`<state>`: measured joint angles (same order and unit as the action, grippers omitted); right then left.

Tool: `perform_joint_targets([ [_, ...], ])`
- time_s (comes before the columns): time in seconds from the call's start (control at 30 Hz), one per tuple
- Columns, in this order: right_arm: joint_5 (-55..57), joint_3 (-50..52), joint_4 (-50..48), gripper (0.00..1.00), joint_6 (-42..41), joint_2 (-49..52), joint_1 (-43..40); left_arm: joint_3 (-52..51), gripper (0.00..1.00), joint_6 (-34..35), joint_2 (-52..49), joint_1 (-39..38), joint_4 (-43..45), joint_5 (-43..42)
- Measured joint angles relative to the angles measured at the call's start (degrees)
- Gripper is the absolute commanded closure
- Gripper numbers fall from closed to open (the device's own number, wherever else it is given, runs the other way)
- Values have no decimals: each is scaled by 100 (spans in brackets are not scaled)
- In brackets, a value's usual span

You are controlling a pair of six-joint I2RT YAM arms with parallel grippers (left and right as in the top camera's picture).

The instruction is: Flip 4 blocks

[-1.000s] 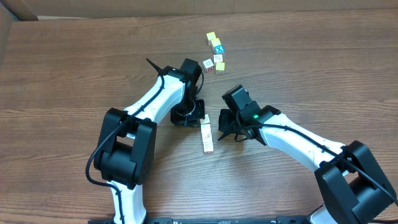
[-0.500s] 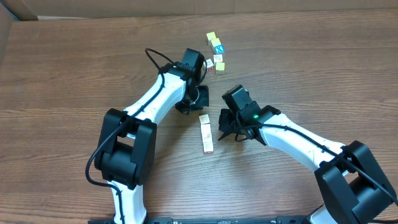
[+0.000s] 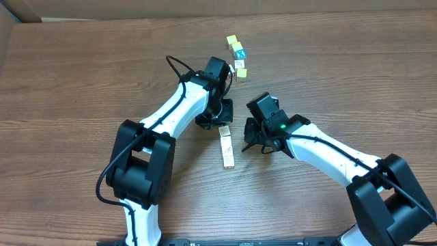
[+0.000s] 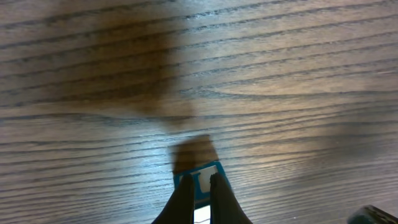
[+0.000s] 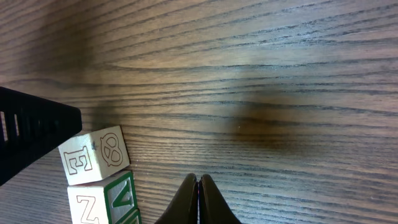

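Note:
A row of cream alphabet blocks (image 3: 227,147) lies end to end mid-table. In the right wrist view its far blocks show: one with an E (image 5: 93,155), one with a Z and green V (image 5: 99,200). My left gripper (image 3: 220,121) is shut at the row's far end. In the left wrist view, the left gripper (image 4: 201,177) has its tips over a blue-bordered block (image 4: 200,168); contact cannot be judged. My right gripper (image 3: 251,140) is shut and holds nothing, its tips (image 5: 198,178) on bare wood just right of the row.
More small blocks (image 3: 240,63) are strung out at the far middle: yellow ones (image 3: 232,39) and a blue cube with a white X (image 3: 238,53). The left arm (image 5: 31,130) shows as a black bar beside the E block. Cardboard edges the far side.
The left gripper swung away from me toward the far cluster, then settled at the row's far end. The red-bordered block near the cluster is now covered by the left arm. The right arm barely moved.

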<state>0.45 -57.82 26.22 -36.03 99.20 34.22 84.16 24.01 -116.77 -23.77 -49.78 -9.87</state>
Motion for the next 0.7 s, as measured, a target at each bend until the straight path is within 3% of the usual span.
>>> perform_joint_targets([
  [0.6,0,0,33,94,-2,0,0,0,96,-2,0,-26,-184,-195],
  [0.7,2,0,35,90,2,-2,0,0,96,-2,0,-26,-138,-195],
])
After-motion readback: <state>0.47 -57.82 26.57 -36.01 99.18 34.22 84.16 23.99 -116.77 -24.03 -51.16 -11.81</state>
